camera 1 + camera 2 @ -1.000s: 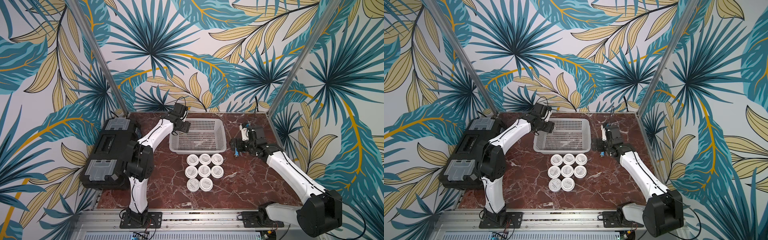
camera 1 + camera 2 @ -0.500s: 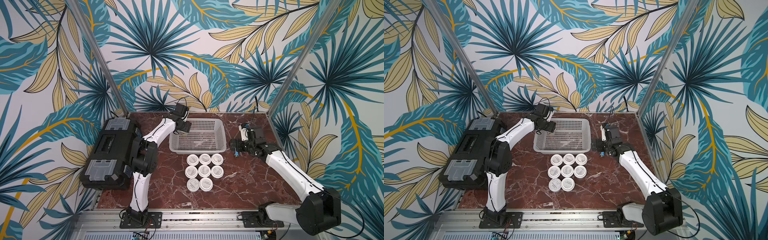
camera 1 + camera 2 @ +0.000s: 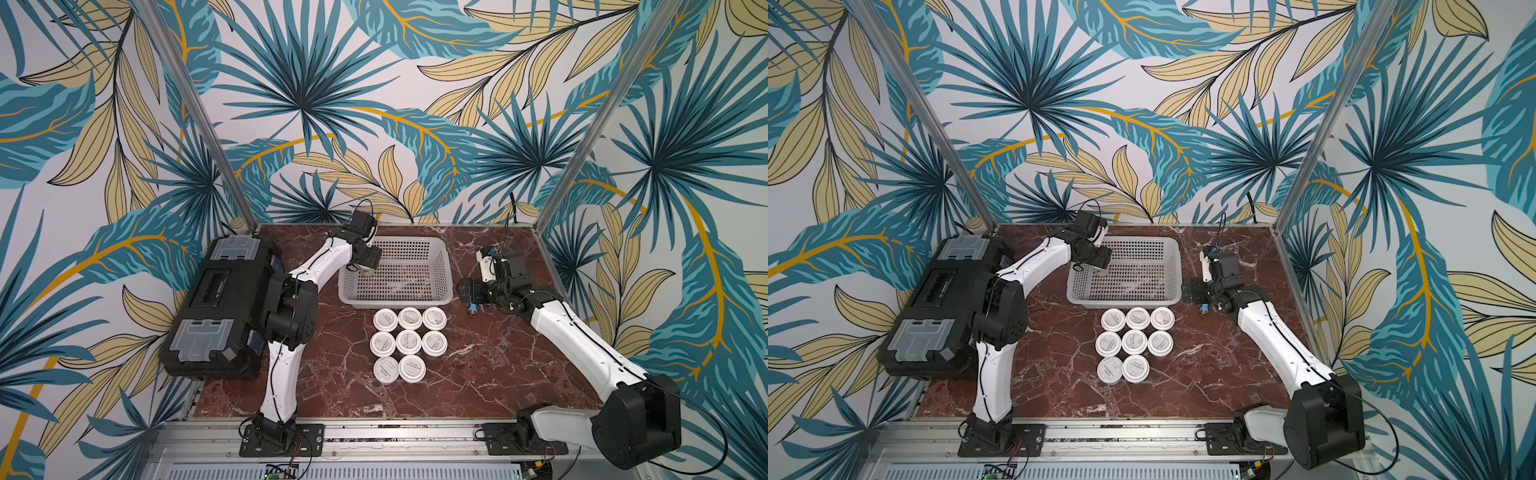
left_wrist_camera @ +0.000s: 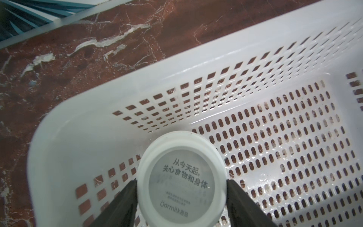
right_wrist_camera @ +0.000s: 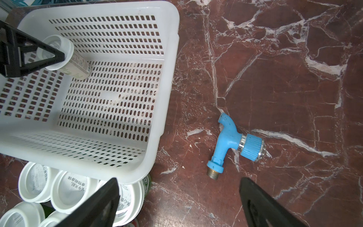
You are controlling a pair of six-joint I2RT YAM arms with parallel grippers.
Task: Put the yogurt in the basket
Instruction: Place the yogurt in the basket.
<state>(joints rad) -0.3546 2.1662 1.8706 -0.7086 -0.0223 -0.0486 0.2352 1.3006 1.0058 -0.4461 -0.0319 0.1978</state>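
Observation:
The white perforated basket [image 3: 395, 300] [image 3: 1125, 301] stands at the back middle of the marble table. My left gripper [image 3: 368, 268] [image 3: 1100, 268] [image 4: 181, 181] reaches into its far left corner, starting to open around one yogurt jar [image 4: 181, 157] [image 5: 64, 57]. The black fingers [image 4: 125, 196] are at both sides of the white lid. The jar's base sits at or just above the basket floor. Several more yogurt jars [image 3: 409, 341] [image 3: 1134, 343] [image 5: 68, 192] stand packed together on the table just in front of the basket. My right gripper [image 3: 464, 291] [image 3: 1190, 291] [image 5: 179, 182] hangs open beside the basket's right wall, holding nothing.
A blue plastic tap [image 5: 231, 141] [image 3: 472, 309] [image 3: 1205, 308] lies on the marble under my right gripper. A black toolbox [image 3: 220, 307] [image 3: 942, 303] with clear lid compartments fills the left edge. Metal posts stand at the back corners.
My left gripper has sunk a little lower into the basket's corner with the jar, and the arm's elbow has shifted. The right arm has not moved.

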